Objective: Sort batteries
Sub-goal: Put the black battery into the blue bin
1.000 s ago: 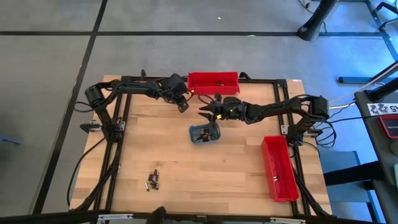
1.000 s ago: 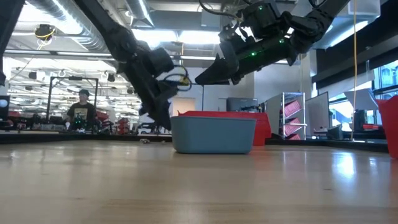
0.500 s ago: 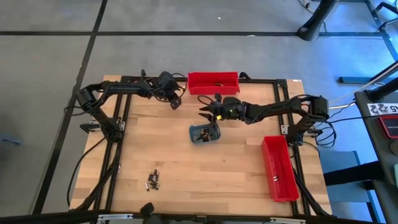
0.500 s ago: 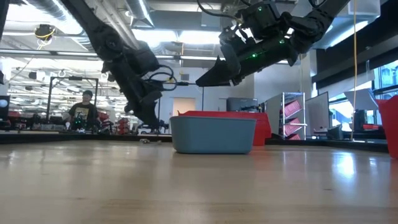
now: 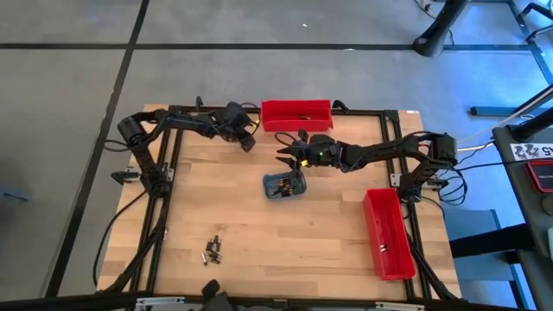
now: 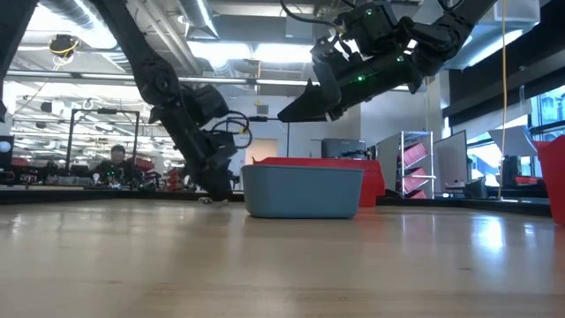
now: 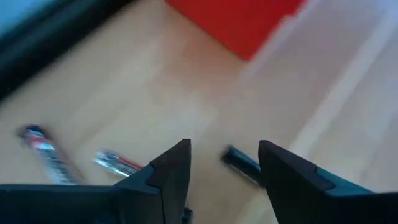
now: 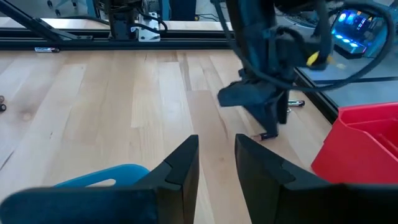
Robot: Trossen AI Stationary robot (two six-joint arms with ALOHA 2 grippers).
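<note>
Three batteries lie on the wood at the far left of the table: a dark one (image 7: 241, 165), a silvery-red one (image 7: 117, 163) and another (image 7: 45, 151). My left gripper (image 7: 222, 163) is open low over them (image 5: 247, 143), its fingers on either side of the dark battery without touching it. My right gripper (image 5: 286, 155) hangs open above the grey-blue tray (image 5: 285, 184), which holds several batteries. More batteries (image 5: 212, 250) lie loose near the front left.
One red bin (image 5: 296, 113) stands at the far edge right beside my left gripper. Another red bin (image 5: 389, 233) lies along the right side. A dark frame (image 5: 173, 112) rings the table. Bare wood stretches across the middle and front.
My left gripper has drawn a little toward the table's left edge and sunk down close to the wood beside the tray. My right gripper has kept still.
</note>
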